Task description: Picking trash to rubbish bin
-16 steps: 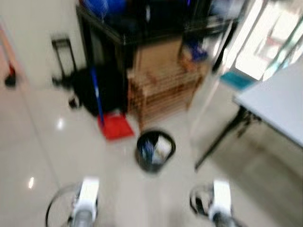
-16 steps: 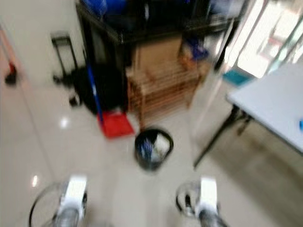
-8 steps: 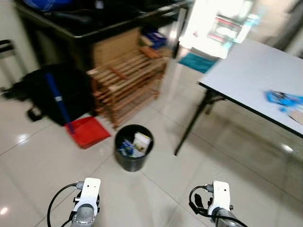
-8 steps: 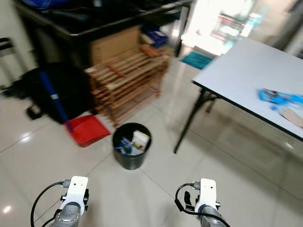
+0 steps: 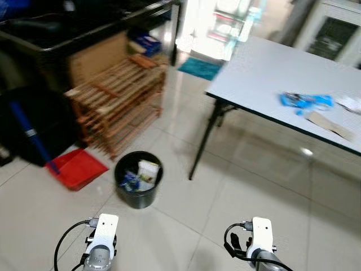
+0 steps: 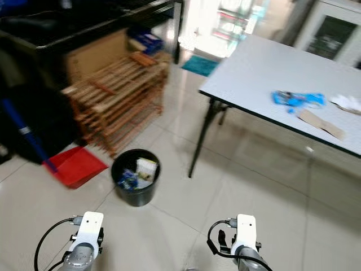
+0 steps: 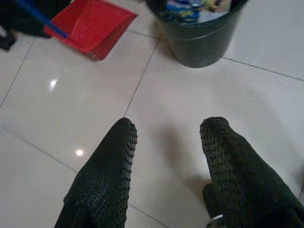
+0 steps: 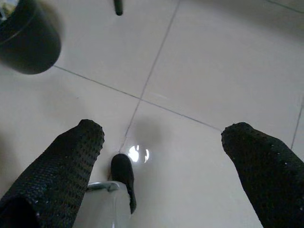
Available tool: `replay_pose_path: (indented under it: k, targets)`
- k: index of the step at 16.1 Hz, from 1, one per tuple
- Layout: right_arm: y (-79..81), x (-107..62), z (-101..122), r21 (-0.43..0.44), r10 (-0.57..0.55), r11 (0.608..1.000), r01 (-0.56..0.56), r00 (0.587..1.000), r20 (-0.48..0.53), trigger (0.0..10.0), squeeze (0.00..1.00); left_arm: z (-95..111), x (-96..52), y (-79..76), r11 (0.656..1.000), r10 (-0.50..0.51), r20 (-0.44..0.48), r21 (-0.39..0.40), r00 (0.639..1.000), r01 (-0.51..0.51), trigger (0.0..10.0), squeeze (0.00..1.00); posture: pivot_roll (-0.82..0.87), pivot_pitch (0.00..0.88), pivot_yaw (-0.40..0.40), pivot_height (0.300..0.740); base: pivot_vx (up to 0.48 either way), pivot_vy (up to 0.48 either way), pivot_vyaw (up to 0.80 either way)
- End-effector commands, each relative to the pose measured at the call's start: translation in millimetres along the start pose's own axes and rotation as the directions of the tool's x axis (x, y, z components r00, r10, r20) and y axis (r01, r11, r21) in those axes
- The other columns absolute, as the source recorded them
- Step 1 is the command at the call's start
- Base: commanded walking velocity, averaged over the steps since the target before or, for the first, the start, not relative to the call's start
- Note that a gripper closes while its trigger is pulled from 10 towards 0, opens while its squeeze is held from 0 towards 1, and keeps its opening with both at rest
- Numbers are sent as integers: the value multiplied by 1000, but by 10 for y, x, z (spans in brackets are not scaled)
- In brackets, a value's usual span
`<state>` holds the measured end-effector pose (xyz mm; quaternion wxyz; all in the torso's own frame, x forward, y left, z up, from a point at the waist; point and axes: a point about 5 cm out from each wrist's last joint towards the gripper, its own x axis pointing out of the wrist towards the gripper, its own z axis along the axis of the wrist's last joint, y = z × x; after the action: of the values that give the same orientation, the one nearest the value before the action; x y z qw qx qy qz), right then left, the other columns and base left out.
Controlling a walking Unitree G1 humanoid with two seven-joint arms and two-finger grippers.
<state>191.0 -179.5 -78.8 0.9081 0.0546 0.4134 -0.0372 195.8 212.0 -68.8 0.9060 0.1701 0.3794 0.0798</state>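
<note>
On your far left a red dustpan [image 5: 77, 168] with a blue handle lies on the floor, beside a wooden rack [image 5: 115, 101]. Just right of the dustpan stands the bin [image 5: 138, 180], round and black, already holding a few wrappers and a small carton. So some trash is in, as far as you can see.

Your left end effector [image 7: 168, 130] hangs low over bare tiles, its 2 fingers spread well apart with nothing between them; the bin sits just ahead of it in the wrist view. Your right end effector [image 8: 164, 133] is likewise wide open and holds nothing, pointing down at the floor, with the bin at the corner of its view and a worktop leg's foot nearby.

Further right stands the worktop [image 6: 265, 73], grey with black legs, its near-left corner not far from the bin. Along its right part lie the pieces you have left: a blue wrapper [image 6: 298, 99], just right of it and nearer the front edge a flat brown piece of card [image 6: 320, 123], and at the far right something white and crumpled [image 6: 348, 102], too blurred to name.

Judging from this, you are between pickups: both arms are free, the bin is within a short walk, and at least 3 pieces wait on the worktop. The next move looks like stepping right toward the front edge to reach the blue wrapper first.
</note>
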Motion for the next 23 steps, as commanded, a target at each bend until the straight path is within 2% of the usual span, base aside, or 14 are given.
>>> replay_pose_path:
  k: [1,12,15,18,20,21,23]
  targets:
    - [-49,-9,-25,-5,-11,1000,11,1000,-14,10000,0,-45,-21,-59,1000,-14,-19,13,1000,15,10000,0,-31,31,-114,740,0,0,-800]
    - [-41,-8,-26,-9,-5,1000,4,1000,-17,10000,0,-37,-20,-74,1000,-24,-19,12,1000,25,10000,0,-30,30,-115,740,0,0,-790]
    - [-41,-7,-12,-3,-7,1000,7,1000,-7,10000,0,-31,-18,-70,1000,-21,-16,5,1000,22,10000,0,-31,40,-117,740,0,0,0]
    - [-41,-3,2,-3,-8,1000,8,1000,-3,10000,0,59,4,-69,1000,-19,13,-14,1000,19,10000,0,-30,48,-118,740,0,0,0]
    - [-21,11,92,-19,5,1000,-5,999,42,10000,0,226,42,-38,999,0,76,-33,997,2,10000,0,-27,51,-119,740,0,0,0]
    - [-24,25,200,-17,3,1000,-1,996,90,10000,0,373,69,-10,999,11,133,-39,991,-6,10000,0,-30,50,-117,740,0,0,0]
    - [-36,52,541,-5,-3,1000,5,974,225,10000,0,830,112,39,998,26,296,-58,955,-9,10000,0,-35,50,-111,740,0,0,0]
